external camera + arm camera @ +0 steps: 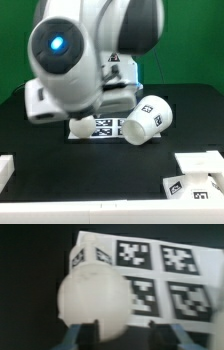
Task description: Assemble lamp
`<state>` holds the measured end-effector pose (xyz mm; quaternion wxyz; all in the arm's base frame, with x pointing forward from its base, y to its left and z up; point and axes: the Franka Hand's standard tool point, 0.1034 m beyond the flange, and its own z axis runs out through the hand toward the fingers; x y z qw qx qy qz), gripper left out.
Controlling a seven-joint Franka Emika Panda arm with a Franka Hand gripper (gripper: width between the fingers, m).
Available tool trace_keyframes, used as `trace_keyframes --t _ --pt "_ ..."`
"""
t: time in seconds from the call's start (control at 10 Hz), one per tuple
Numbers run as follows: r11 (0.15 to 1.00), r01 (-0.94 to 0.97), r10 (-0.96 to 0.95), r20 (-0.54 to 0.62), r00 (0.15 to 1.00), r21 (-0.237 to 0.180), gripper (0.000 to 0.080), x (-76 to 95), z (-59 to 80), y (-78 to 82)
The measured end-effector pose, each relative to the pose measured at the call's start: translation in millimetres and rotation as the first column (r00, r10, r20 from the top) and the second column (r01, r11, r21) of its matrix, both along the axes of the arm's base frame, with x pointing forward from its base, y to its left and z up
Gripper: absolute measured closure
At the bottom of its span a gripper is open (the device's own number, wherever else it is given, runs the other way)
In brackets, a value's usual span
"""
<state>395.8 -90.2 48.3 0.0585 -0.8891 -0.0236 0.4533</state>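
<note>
The white bulb (95,297) lies with its tagged neck over the edge of the marker board (165,274); its round end points toward my gripper (125,336). The gripper is open, its blue fingers (84,336) near the bulb's round end. One finger is over the round end and the other stands to the right of it in the wrist view. In the exterior view the arm hides the gripper, but the bulb's round end shows below it. The cone shade (145,117) lies on its side on the right end of the marker board (103,127) in the exterior view. The low square base (196,172) sits at the front right.
The arm's large body (75,55) fills the upper middle of the exterior view. A white block (5,170) shows at the front left edge. A green wall stands behind the black table.
</note>
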Motion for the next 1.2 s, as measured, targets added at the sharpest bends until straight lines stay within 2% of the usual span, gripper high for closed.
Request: trace_keyframes --t 0.1,0.2,0.3,0.5,0.6,0.8,0.9,1.0,1.1,1.2 --pt "1.000 -0.004 0.004 0.010 1.000 -0.001 0.0262 3.8 0.7 1.0" --pt "1.000 -0.005 0.005 0.006 1.000 -0.001 0.0262 2.7 -0.3 1.3" --pt "1.000 -0.005 0.005 0.006 1.000 -0.001 0.0135 2.6 -0.5 1.3" --pt "1.000 -0.005 0.005 0.000 1.000 -0.012 0.0111 1.6 -1.4 1.2" --pt "0.999 -0.001 0.000 -0.022 1.000 -0.047 0.0102 -2.1 -4.2 2.4" --pt "0.996 0.009 -0.012 -0.034 0.999 -0.089 0.0101 -3.9 -7.9 6.1" --pt "0.998 -0.008 0.007 -0.018 1.000 -0.058 0.0101 -2.5 -10.1 3.0" --pt "1.000 -0.005 0.005 0.002 1.000 -0.015 0.0101 -15.9 -20.6 -16.5" --pt "0.998 0.036 -0.037 -0.016 0.999 -0.050 0.0101 -23.0 -19.0 -25.3" --pt "0.999 0.023 -0.023 -0.009 1.000 -0.043 0.0101 -19.0 -19.0 -20.9"
